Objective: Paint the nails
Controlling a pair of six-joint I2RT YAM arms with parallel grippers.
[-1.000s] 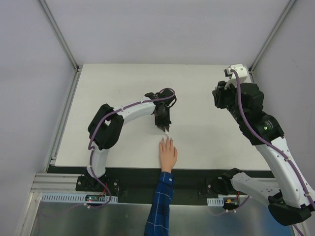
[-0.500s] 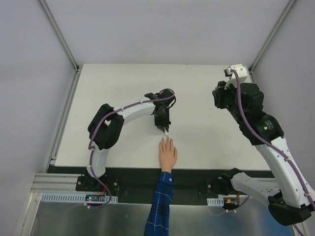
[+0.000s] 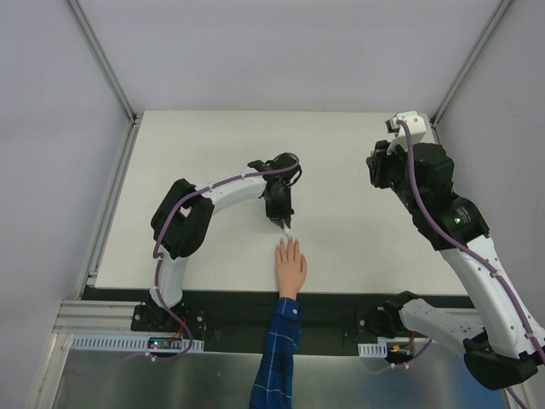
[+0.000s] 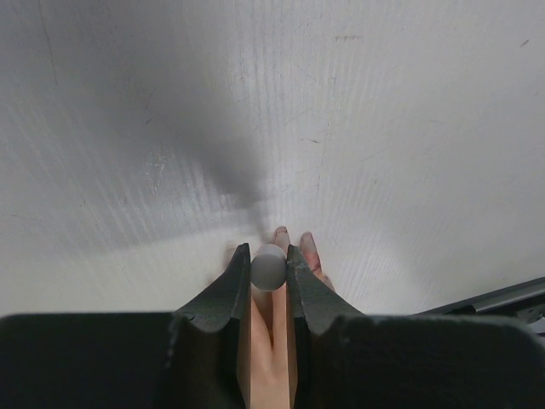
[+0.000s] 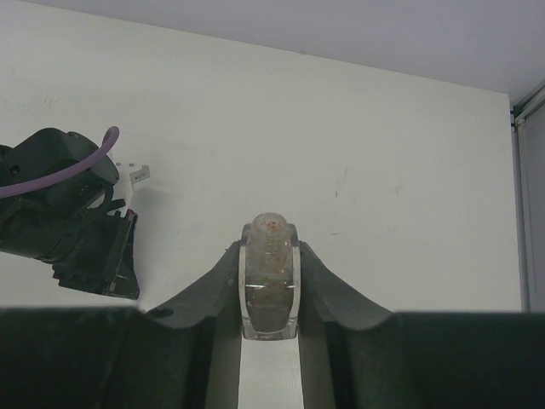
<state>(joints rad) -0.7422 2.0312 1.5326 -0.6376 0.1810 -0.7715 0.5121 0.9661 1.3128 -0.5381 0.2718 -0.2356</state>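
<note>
The flesh-coloured hand [image 3: 290, 266] lies palm down at the table's near edge, with a blue plaid sleeve [image 3: 278, 358]. Its nails [image 4: 306, 242] show past the jaws in the left wrist view; two fingertips look reddish. My left gripper [image 4: 267, 252] is shut on a small grey round brush cap [image 4: 268, 267], held just above the fingertips. In the top view my left gripper [image 3: 285, 222] is just beyond the fingertips. My right gripper [image 5: 270, 249] is shut on a small glass polish bottle [image 5: 270, 285], held high at the right.
The white table [image 3: 204, 153] has metal frame posts at its back corners. A black strip [image 3: 213, 296] runs along its near edge. The left arm's gripper body [image 5: 81, 234] shows at the left of the right wrist view.
My left gripper has barely moved. The right arm has barely moved.
</note>
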